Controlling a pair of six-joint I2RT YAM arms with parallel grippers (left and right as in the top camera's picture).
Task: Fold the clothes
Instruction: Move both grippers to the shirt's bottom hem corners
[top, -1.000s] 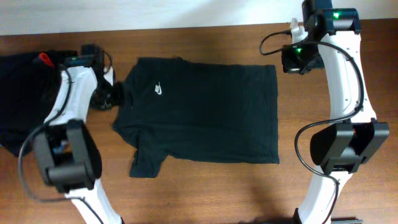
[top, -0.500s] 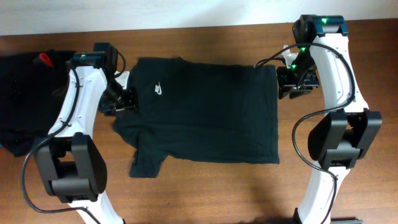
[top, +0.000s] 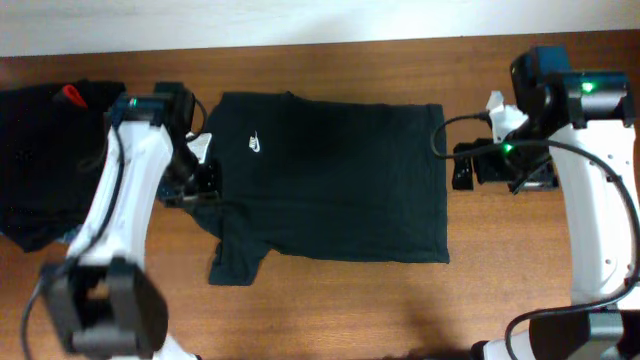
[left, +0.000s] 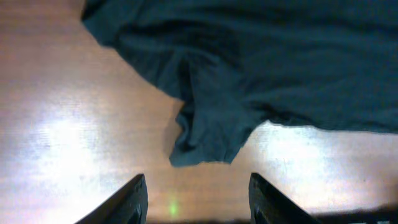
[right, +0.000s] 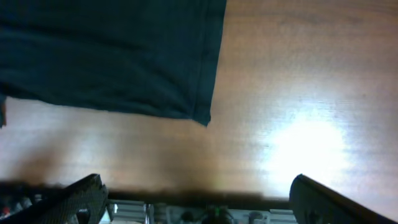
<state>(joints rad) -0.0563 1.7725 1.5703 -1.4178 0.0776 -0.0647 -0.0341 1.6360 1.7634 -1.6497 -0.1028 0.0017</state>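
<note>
Overhead, both arms have slid down beside the flat black shirt (top: 330, 175), left gripper (top: 198, 185) by its sleeve (top: 232, 250), right gripper (top: 462, 166) off its hem (top: 444, 190), both spread empty, seemingly lining up the first fold.

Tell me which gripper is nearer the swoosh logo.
Left. The left gripper sits at the collar end of the shirt, close beside the logo; the right gripper is off the opposite hem, the whole shirt away.
</note>
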